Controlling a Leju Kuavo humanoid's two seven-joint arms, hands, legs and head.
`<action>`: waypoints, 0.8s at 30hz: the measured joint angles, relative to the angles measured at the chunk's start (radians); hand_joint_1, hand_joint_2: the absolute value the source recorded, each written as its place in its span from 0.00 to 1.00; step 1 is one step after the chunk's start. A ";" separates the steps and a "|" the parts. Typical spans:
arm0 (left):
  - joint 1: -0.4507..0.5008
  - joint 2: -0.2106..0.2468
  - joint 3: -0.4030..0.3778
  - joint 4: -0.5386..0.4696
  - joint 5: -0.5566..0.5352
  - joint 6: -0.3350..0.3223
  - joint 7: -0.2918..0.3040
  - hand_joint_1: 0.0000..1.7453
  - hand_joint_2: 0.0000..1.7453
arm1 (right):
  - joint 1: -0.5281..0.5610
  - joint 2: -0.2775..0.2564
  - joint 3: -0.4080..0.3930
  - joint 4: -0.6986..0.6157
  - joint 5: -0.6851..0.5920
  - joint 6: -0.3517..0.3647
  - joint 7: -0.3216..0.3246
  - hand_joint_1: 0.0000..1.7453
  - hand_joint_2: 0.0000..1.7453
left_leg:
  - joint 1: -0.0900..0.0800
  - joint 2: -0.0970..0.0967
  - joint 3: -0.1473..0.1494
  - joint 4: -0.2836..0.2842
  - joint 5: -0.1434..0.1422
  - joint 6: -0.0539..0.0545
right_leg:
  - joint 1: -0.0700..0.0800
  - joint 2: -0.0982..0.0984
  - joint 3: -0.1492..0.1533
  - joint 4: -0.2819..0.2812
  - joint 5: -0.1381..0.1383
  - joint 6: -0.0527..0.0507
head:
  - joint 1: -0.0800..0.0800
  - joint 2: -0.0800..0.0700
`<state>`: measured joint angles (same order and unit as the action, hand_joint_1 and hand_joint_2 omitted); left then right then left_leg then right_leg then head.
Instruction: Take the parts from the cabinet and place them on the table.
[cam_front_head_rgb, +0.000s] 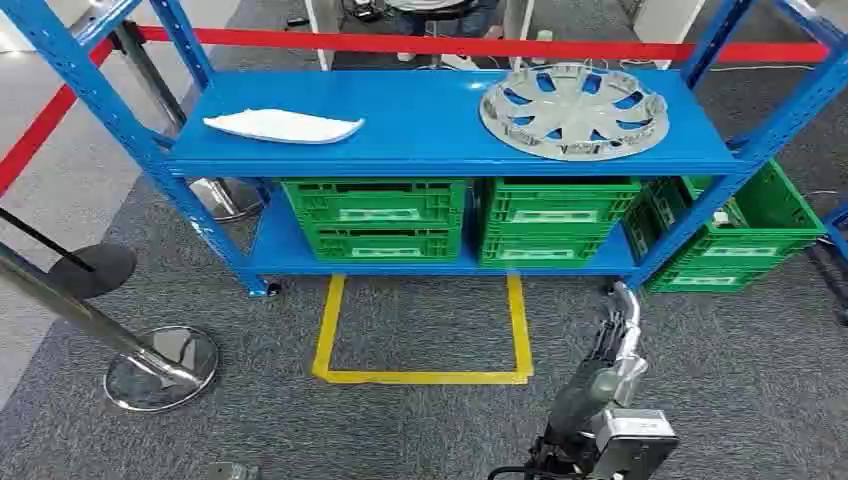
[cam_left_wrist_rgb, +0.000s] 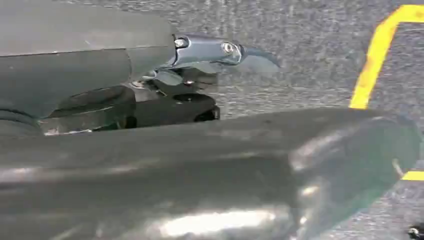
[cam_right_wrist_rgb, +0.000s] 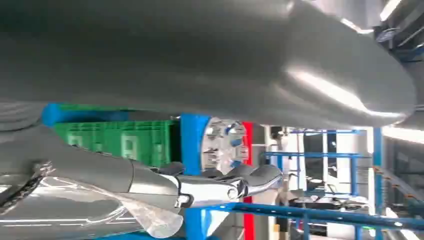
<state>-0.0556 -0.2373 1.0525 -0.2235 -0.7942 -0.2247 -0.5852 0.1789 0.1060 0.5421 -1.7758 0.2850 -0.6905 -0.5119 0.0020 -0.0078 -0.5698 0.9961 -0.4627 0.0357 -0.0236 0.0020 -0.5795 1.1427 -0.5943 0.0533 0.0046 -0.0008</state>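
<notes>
Grey carpet, blue cabinet dead ahead of you, yellow floor marking before it. Parts lie flat on top shelf, easy top reach: white panel left, silver wheel cover right, well apart. Green crates below. Your right hand low, raised toward shelf, empty, fingers extended. Left hand over carpet, grasp state cannot tell. Nothing taken yet.

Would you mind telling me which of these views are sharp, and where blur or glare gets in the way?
Head view: evenly lit and sharp, the hubcap and white part on the blue shelf crisp. Left wrist view: the near grey cover is blurred with a bright streak, the carpet softly focused. Right wrist view: glare bands on the cover, the right hand sharper than the background.
</notes>
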 joint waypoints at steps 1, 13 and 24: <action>-0.001 -0.001 0.000 0.000 0.000 0.000 0.000 0.00 0.00 | 0.000 0.000 0.000 0.000 0.000 -0.001 0.000 0.00 0.00 | 0.003 -0.001 0.011 0.002 -0.009 -0.006 | -0.002 -0.002 0.022 -0.084 0.067 0.003 | 0.000 0.000; -0.003 0.001 0.003 0.000 -0.002 0.009 0.001 0.00 0.00 | 0.000 0.000 0.000 0.003 -0.005 -0.004 -0.008 0.00 0.00 | 0.002 0.003 -0.138 0.337 -0.158 -0.045 | 0.004 -0.003 0.064 -0.136 0.053 -0.057 | -0.010 0.000; -0.006 -0.001 0.007 0.000 0.004 0.008 0.001 0.00 0.00 | -0.003 0.000 0.002 0.000 -0.003 -0.003 -0.014 0.00 0.00 | 0.004 0.004 0.003 0.009 -0.009 -0.009 | 0.012 -0.001 0.059 -0.103 0.004 -0.020 | -0.007 0.000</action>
<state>-0.0619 -0.2380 1.0594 -0.2235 -0.7904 -0.2163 -0.5844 0.1758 0.1057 0.5440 -1.7758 0.2815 -0.6935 -0.5261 0.0057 -0.0035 -0.5666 1.0052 -0.4715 0.0265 -0.0114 0.0012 -0.5206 1.0396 -0.5904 0.0334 -0.0020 -0.0008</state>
